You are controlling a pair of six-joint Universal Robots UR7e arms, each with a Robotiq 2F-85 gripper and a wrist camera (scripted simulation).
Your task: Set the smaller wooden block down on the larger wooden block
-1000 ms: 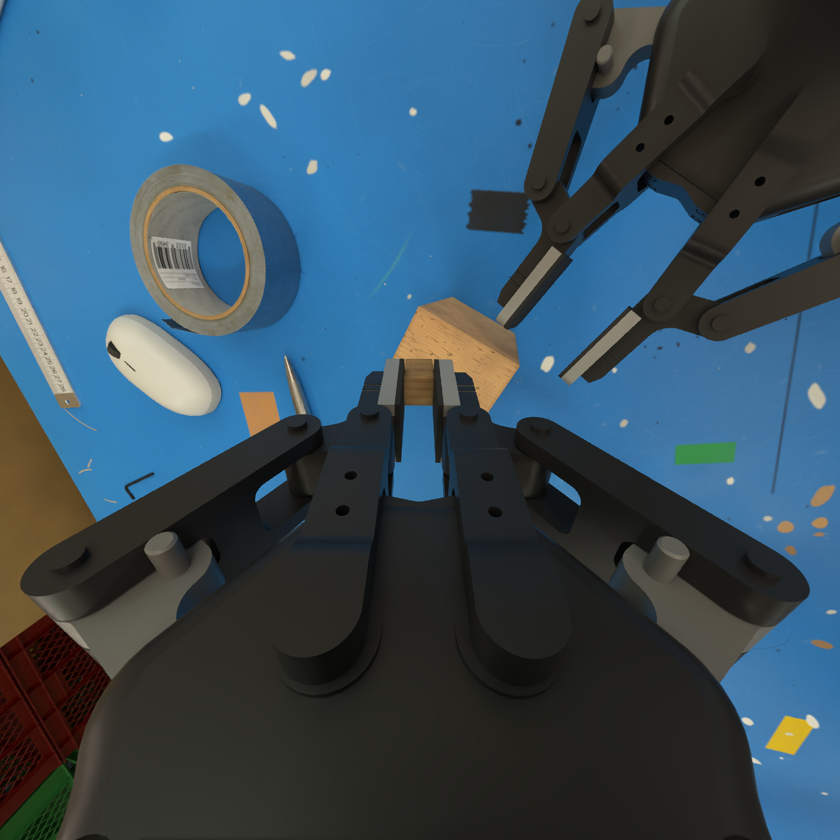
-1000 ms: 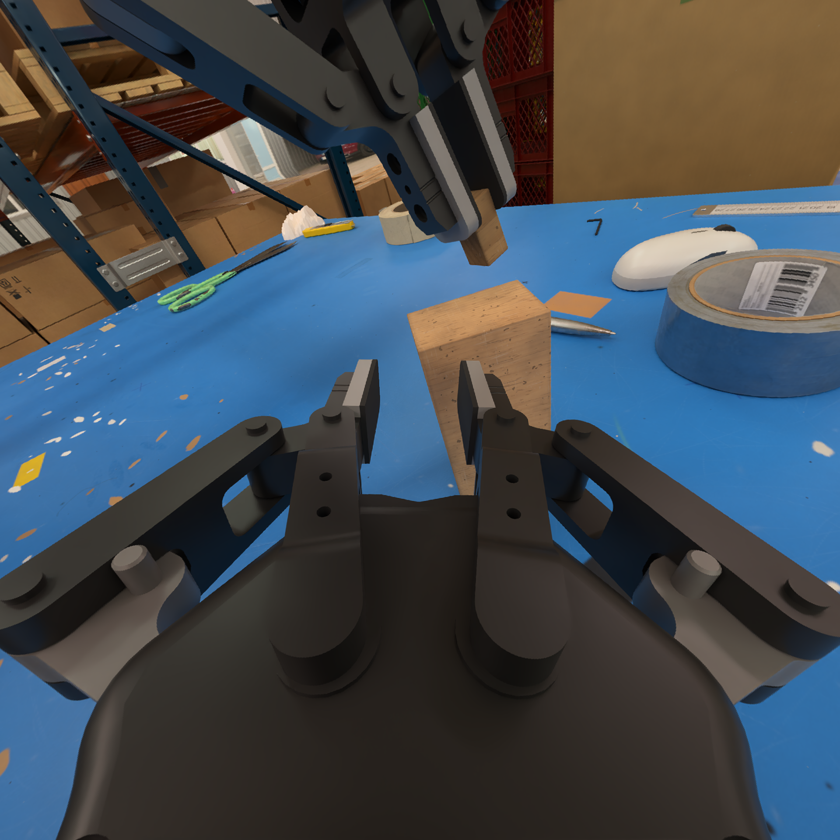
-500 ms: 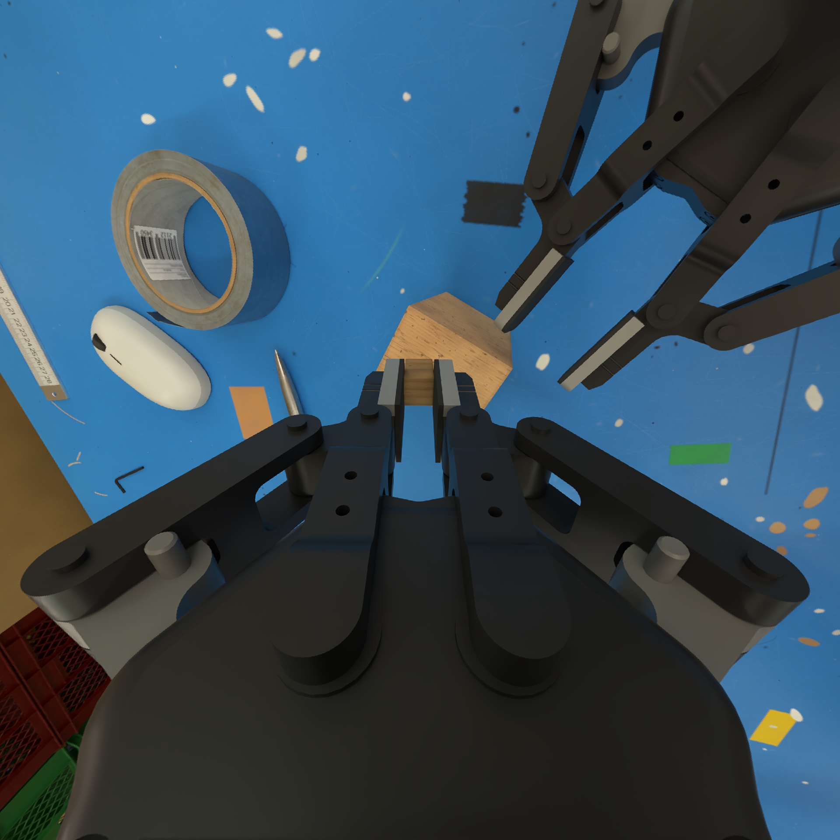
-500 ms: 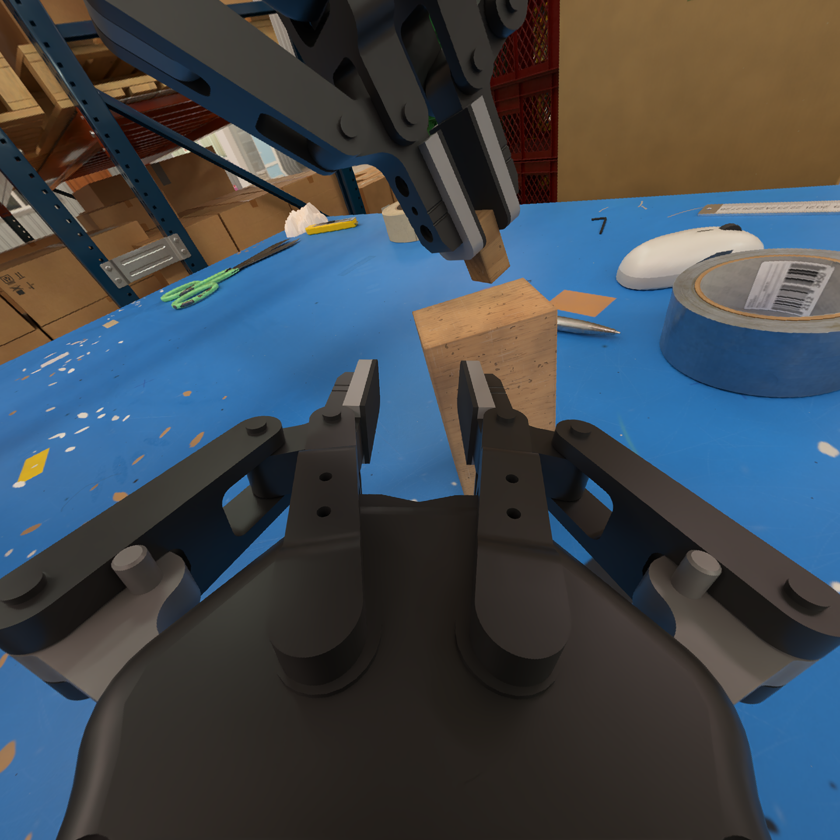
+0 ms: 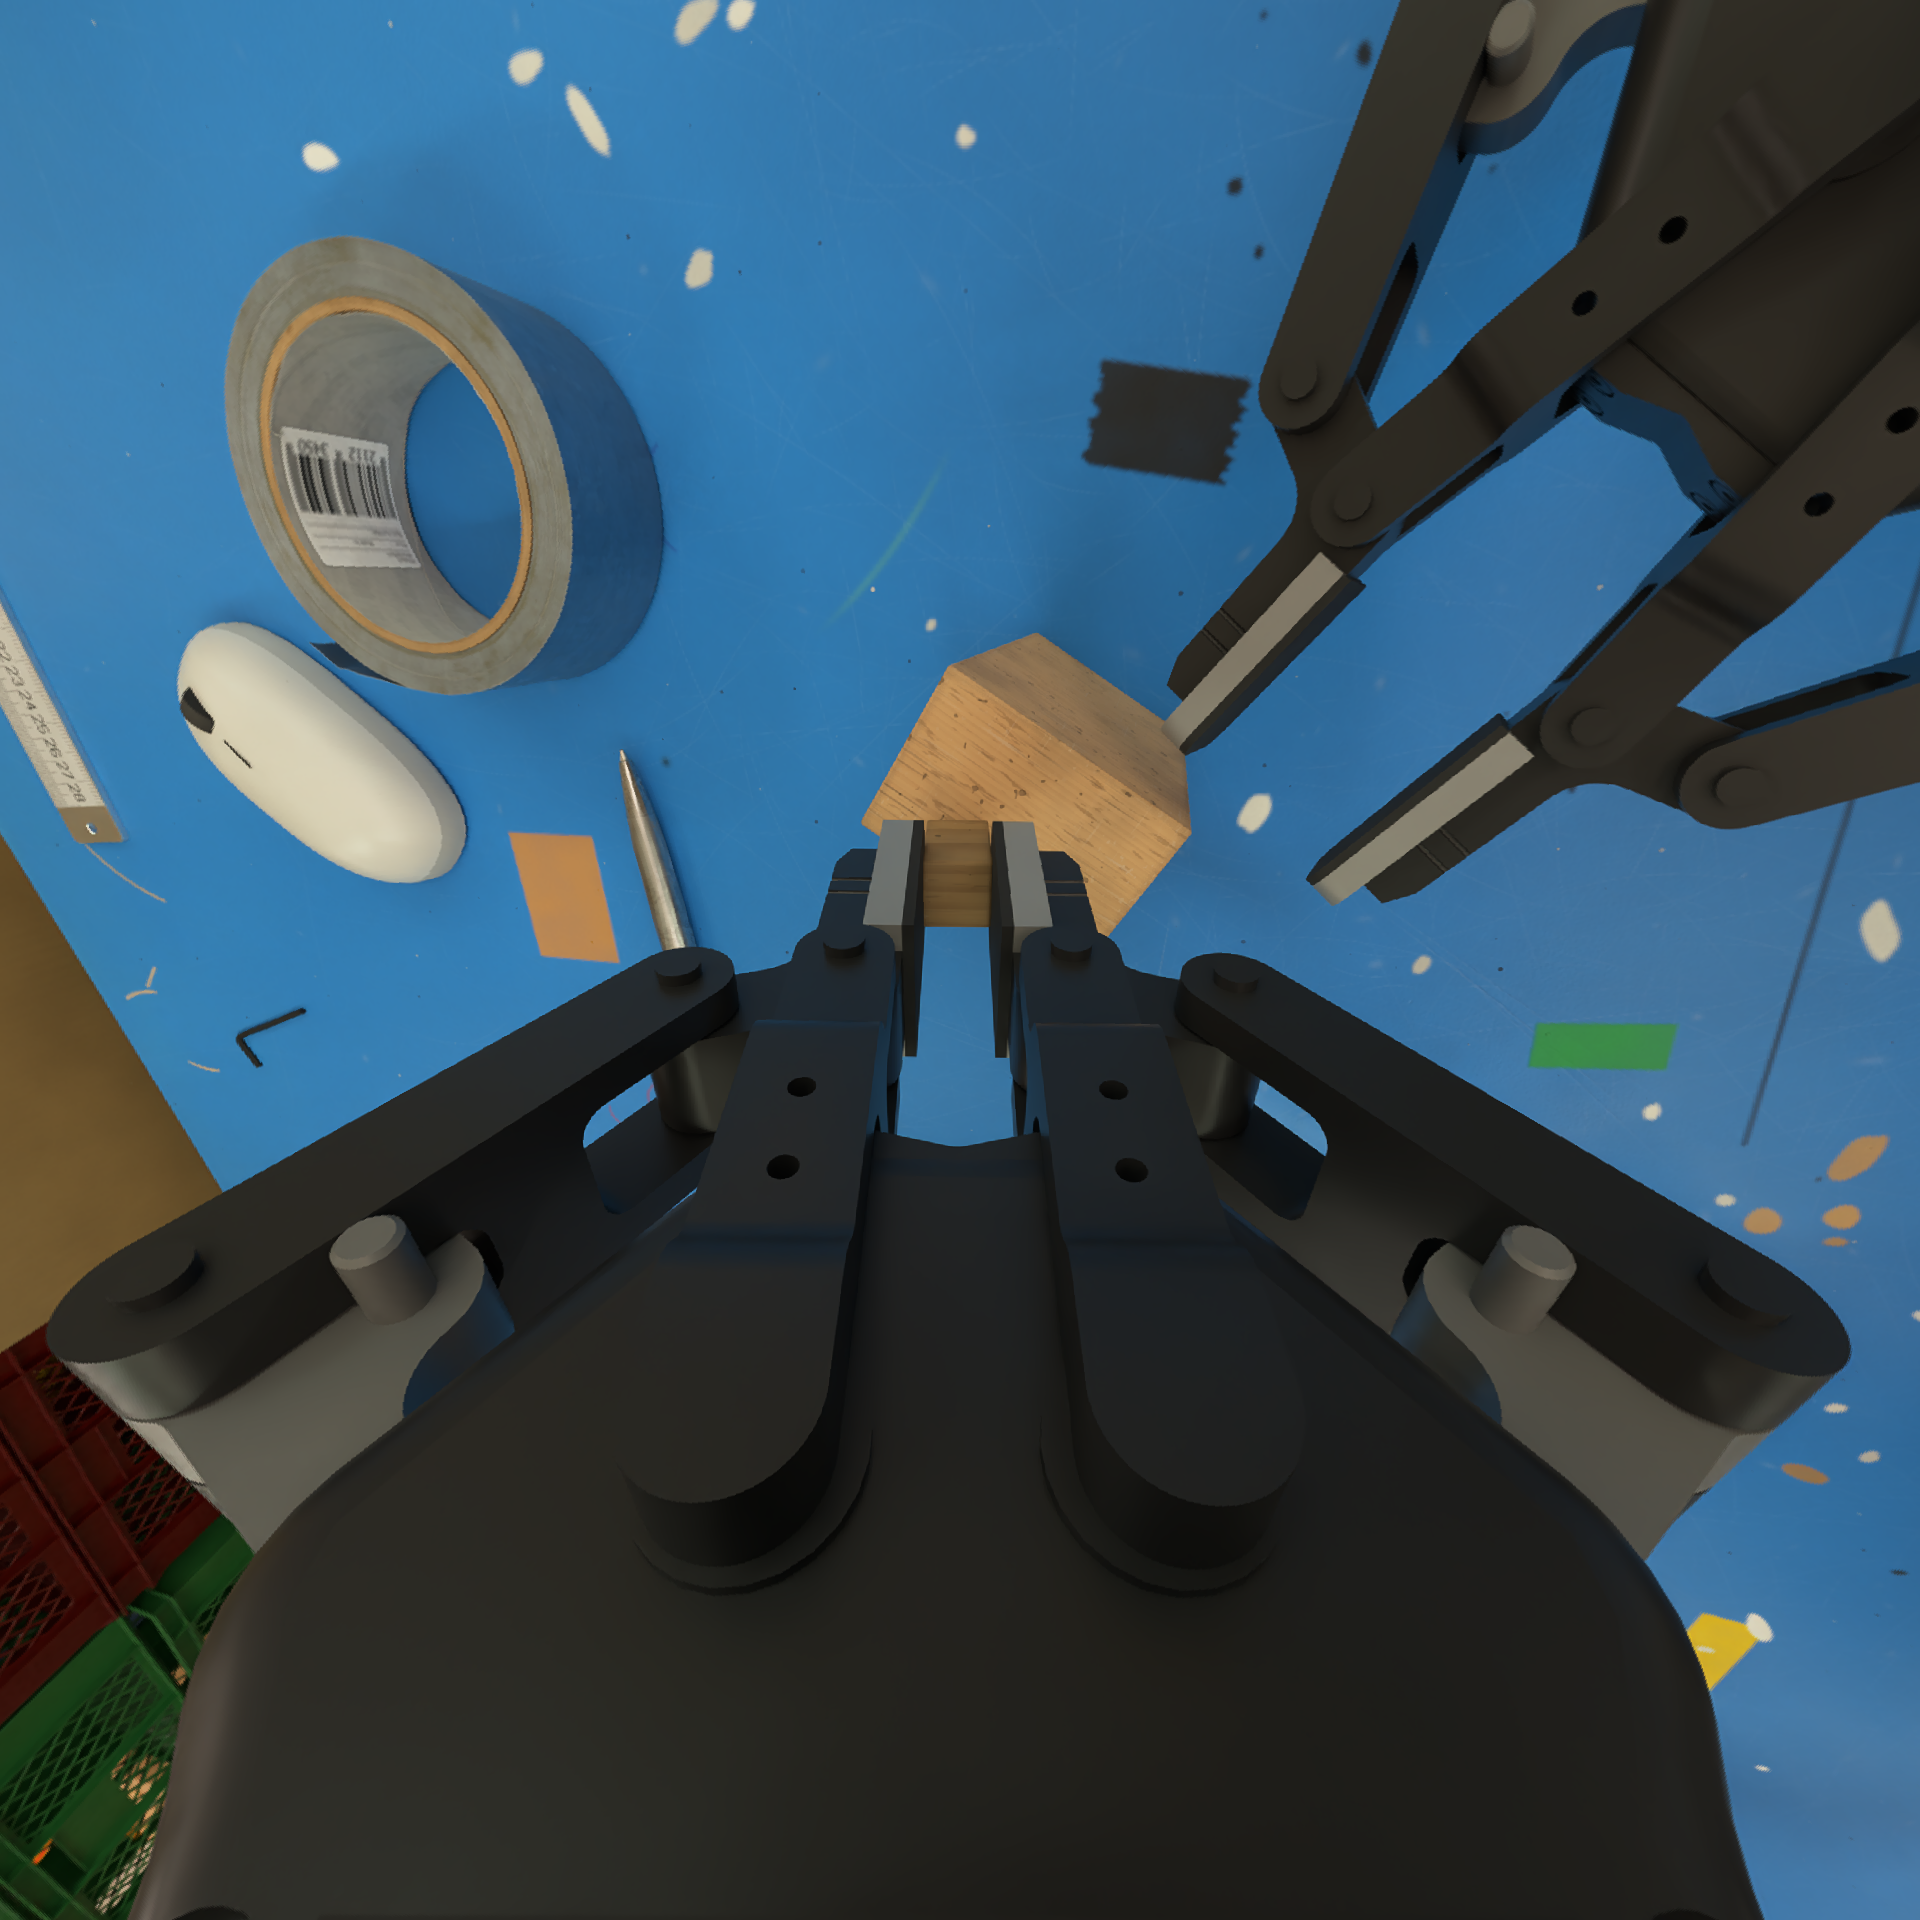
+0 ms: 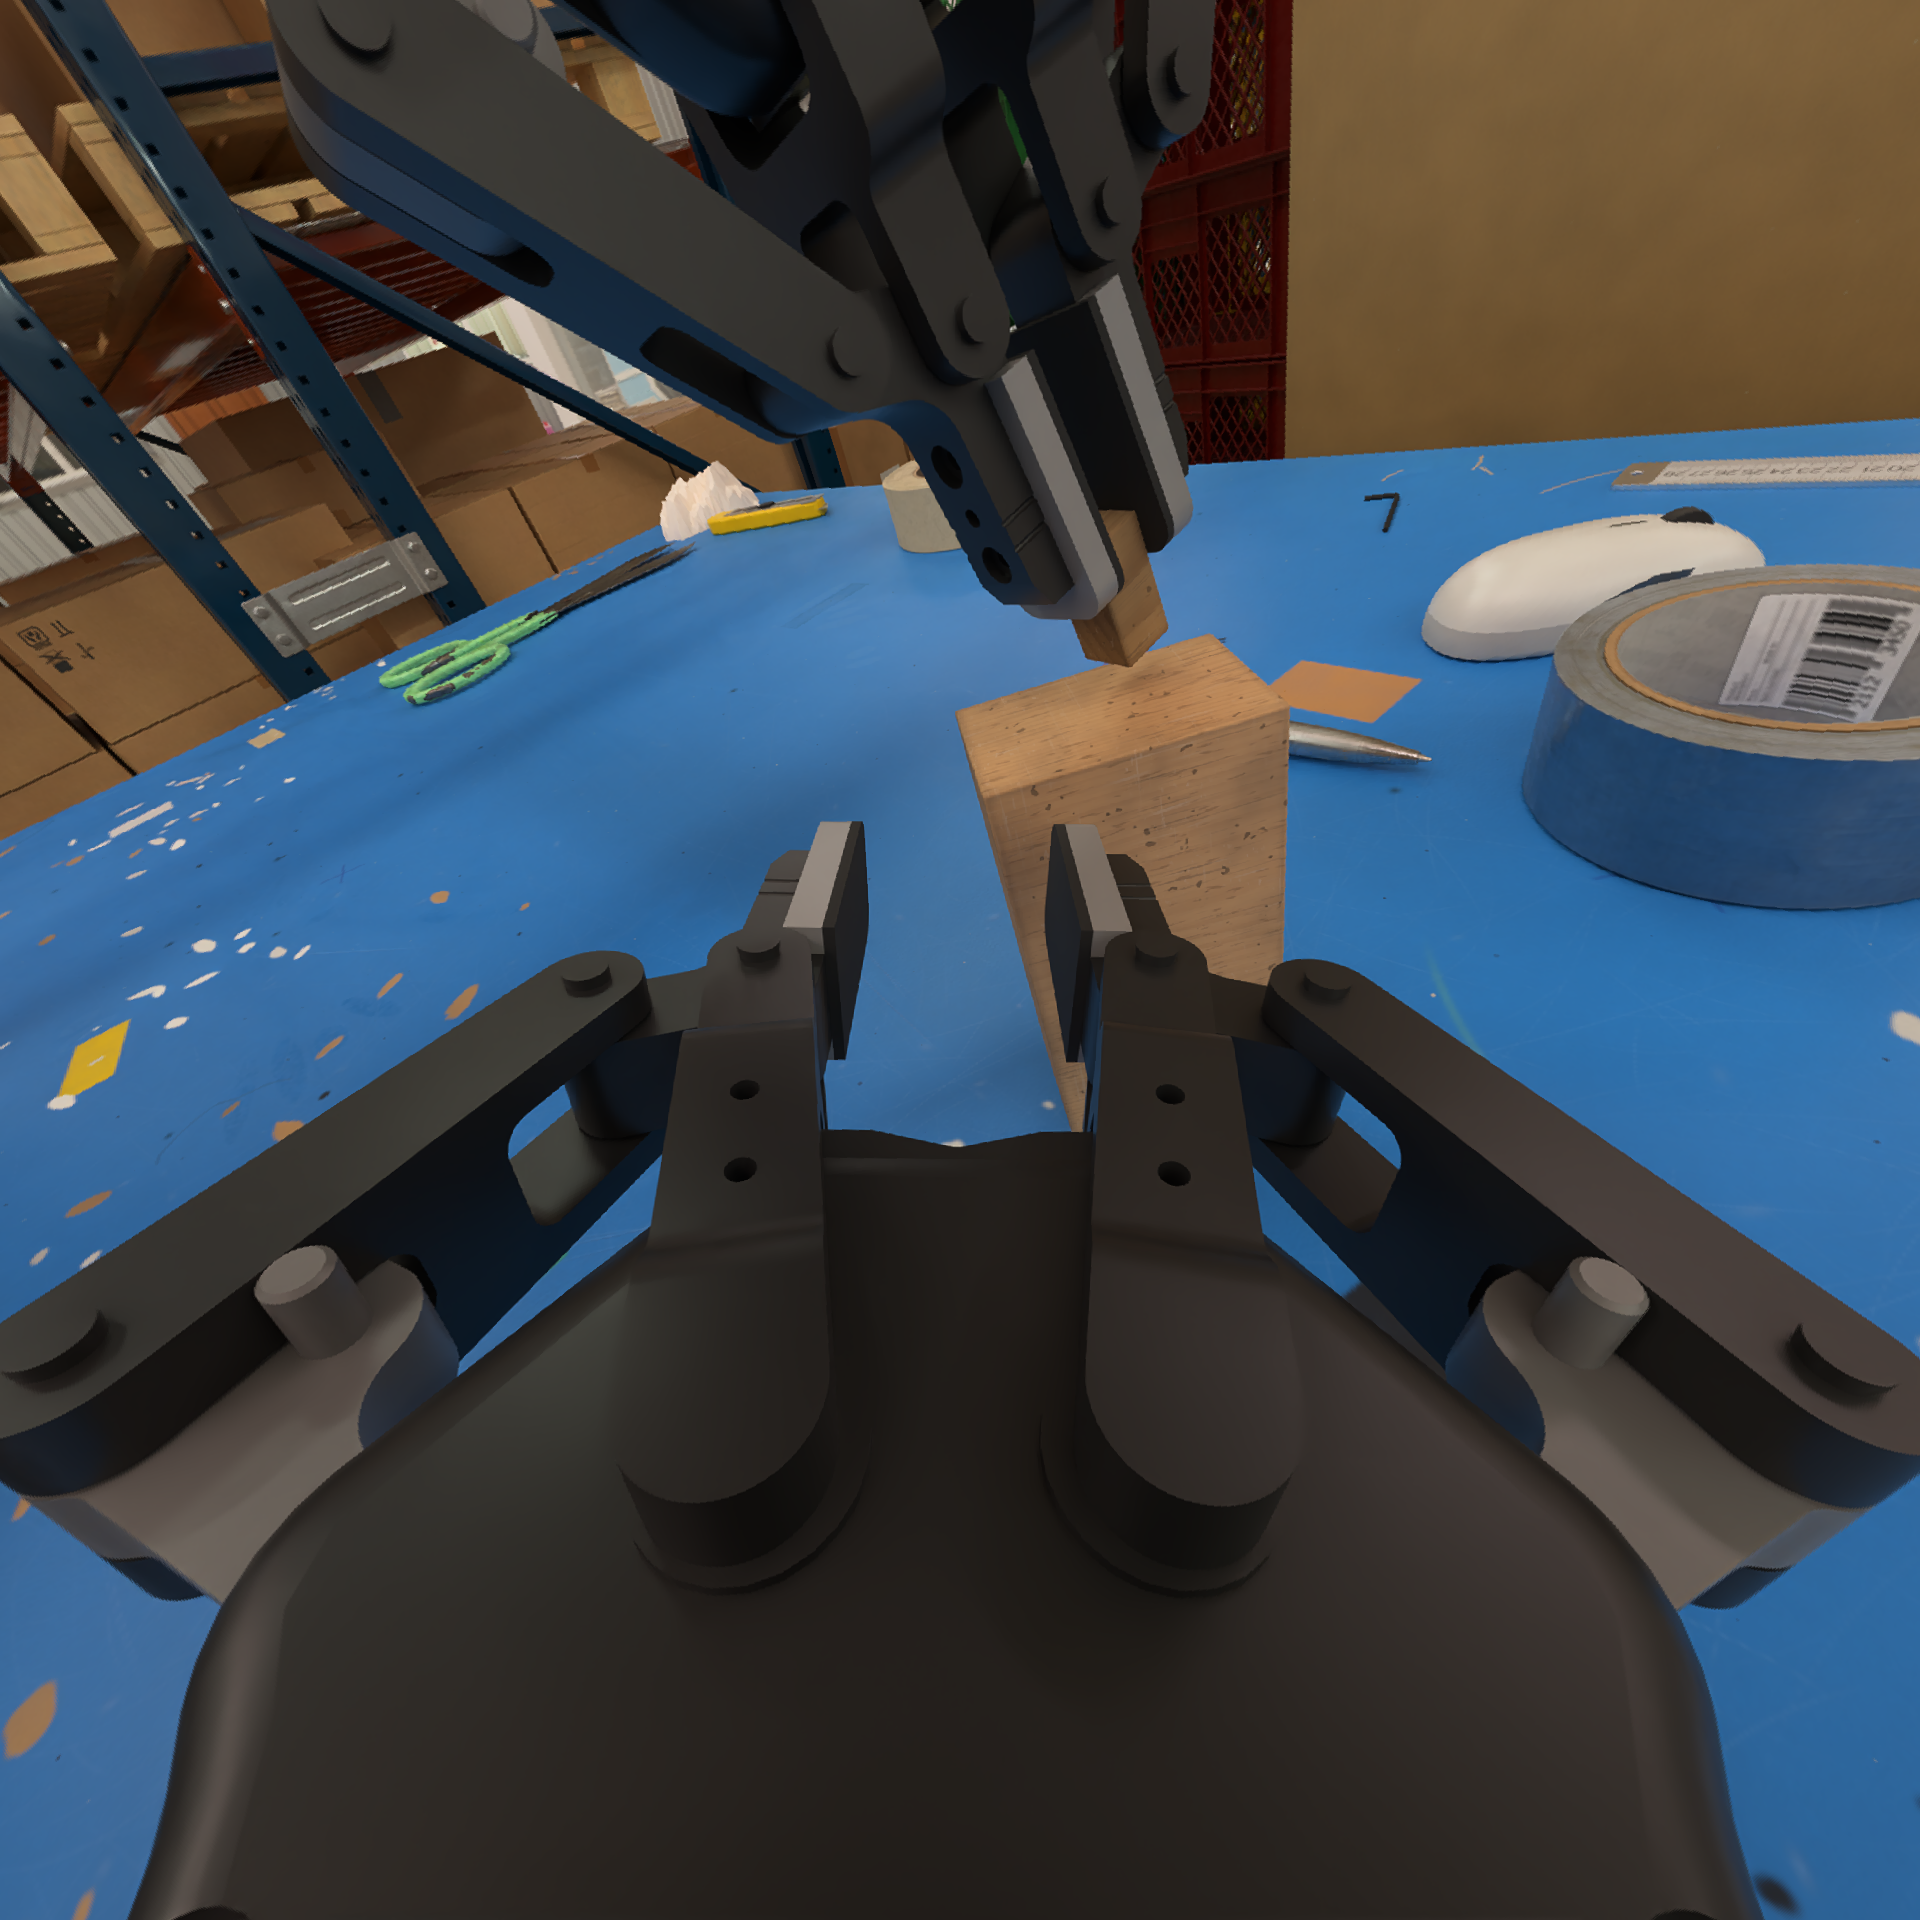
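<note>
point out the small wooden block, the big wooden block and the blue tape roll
small wooden block (image 6: 1127,613), right wrist view, lower exposed end
big wooden block (image 6: 1132,769), right wrist view, front face
blue tape roll (image 5: 613,520), left wrist view, outer wall

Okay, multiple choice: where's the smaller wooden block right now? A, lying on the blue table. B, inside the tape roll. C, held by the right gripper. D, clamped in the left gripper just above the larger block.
D: the left gripper clamps the smaller wooden block just over the larger wooden block.
</note>
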